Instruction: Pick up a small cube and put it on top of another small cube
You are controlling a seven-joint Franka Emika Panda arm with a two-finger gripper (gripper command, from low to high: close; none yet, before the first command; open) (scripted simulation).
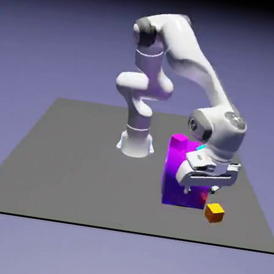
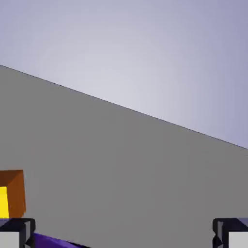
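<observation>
A small cube (image 1: 214,212), orange with an amber top, sits on the grey table near its front edge, just right of a big purple block (image 1: 179,170). My gripper (image 1: 212,189) hangs tilted in front of the block's right side, just above and left of the cube. In the hand view its two grey fingertips (image 2: 17,233) stand far apart at the bottom corners, so my gripper (image 2: 124,236) is open with nothing between them. The orange cube (image 2: 12,193) shows at the hand view's left edge, outside the fingers. Another small cube, magenta, is on top of the purple block.
A cyan sliver (image 1: 199,149) peeks out between the hand and the purple block's top. A purple strip (image 2: 51,240) shows at the hand view's bottom. The table's front edge (image 1: 119,229) runs close below the cube. The robot's base (image 1: 135,144) stands behind, to the left.
</observation>
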